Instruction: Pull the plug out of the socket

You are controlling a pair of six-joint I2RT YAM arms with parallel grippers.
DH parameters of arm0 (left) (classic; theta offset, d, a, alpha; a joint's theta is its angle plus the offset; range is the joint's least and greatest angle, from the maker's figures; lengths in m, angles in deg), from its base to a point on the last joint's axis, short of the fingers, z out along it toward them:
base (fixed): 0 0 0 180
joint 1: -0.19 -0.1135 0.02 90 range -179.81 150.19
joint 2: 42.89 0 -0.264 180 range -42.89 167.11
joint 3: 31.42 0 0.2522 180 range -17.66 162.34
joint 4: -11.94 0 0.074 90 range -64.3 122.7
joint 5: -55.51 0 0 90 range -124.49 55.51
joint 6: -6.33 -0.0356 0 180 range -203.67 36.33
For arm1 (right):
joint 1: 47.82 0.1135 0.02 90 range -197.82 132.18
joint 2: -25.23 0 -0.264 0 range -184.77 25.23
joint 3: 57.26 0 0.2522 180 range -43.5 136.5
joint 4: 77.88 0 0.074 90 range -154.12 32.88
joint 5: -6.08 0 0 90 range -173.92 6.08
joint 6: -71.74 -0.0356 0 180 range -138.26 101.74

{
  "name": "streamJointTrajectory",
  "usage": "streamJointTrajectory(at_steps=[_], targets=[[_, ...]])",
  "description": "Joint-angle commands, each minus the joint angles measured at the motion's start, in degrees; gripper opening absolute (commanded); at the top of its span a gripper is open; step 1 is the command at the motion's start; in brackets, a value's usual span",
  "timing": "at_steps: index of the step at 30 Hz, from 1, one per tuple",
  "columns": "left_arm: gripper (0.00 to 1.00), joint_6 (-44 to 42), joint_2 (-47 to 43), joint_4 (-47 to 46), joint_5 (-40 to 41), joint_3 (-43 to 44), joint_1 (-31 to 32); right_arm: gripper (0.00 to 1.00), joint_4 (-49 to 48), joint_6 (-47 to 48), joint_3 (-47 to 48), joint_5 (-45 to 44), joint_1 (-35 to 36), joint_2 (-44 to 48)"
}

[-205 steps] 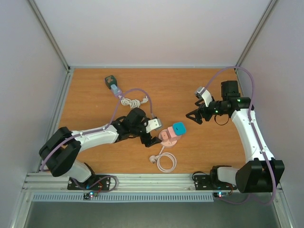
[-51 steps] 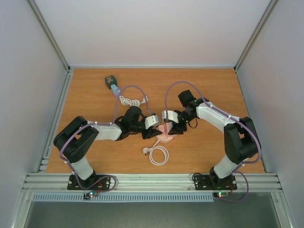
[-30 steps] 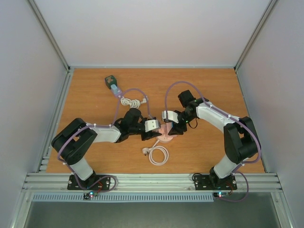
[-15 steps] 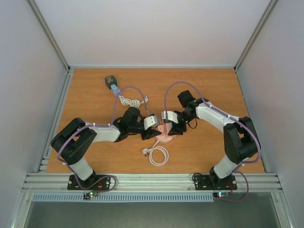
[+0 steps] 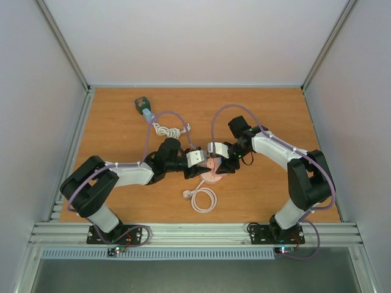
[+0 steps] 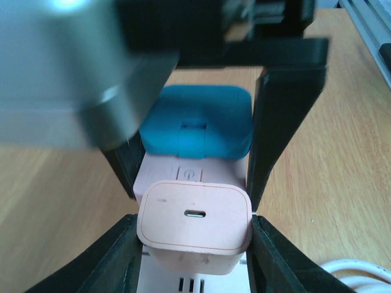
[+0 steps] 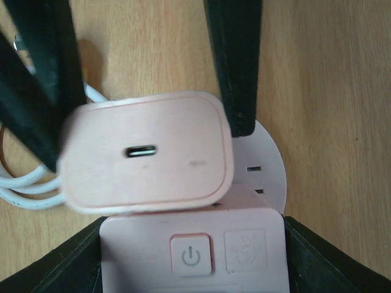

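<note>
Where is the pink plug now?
Left wrist view, lower centre: the pink plug sits in the left pincer, beside the socket that the right pincer holds.

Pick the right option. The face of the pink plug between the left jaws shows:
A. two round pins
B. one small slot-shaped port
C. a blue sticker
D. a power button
B: in the left wrist view the pink plug, between the jaws of the left gripper, has a single oval port at its centre. The power button sits on the socket, which the right gripper grips.
</note>
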Motion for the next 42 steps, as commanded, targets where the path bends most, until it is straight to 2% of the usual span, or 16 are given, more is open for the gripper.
streamJointTrajectory(at_steps=[1,5,11,21,24,33,37,42], targets=[[0.26,-5.9,-2.4,-8.2,-0.1,-0.9,1.0,0.27,-0.9,-0.5,-1.5,-5.0,0.2,-2.0],[0.24,-2.6,-3.0,-5.1,-1.5,-0.4,0.3,0.27,-1.0,-0.7,-1.5,-5.1,0.2,-2.0],[0.24,0.5,-8.0,2.0,-3.2,-3.2,-4.3,0.28,-0.9,-0.8,-1.5,-5.0,0.2,-1.9],[0.24,-3.6,-14.3,23.9,-3.7,1.4,-17.7,0.34,-0.2,-1.7,0.5,-4.1,0.2,-1.9],[0.24,-1.3,-13.7,27.0,-3.9,3.6,-23.1,0.41,0.1,-2.0,1.3,-3.7,0.2,-1.6],[0.25,0.1,-9.8,43.0,-1.4,14.1,-39.3,0.72,1.1,-2.7,3.6,-3.2,0.6,-1.5],[0.26,-0.7,-4.8,49.9,2.6,21.6,-47.0,0.79,1.5,-3.1,4.6,-2.8,0.8,-1.6],[0.28,-1.8,5.5,57.2,11.0,33.7,-52.8,0.84,2.1,-3.7,6.3,-1.8,1.4,-1.3]])
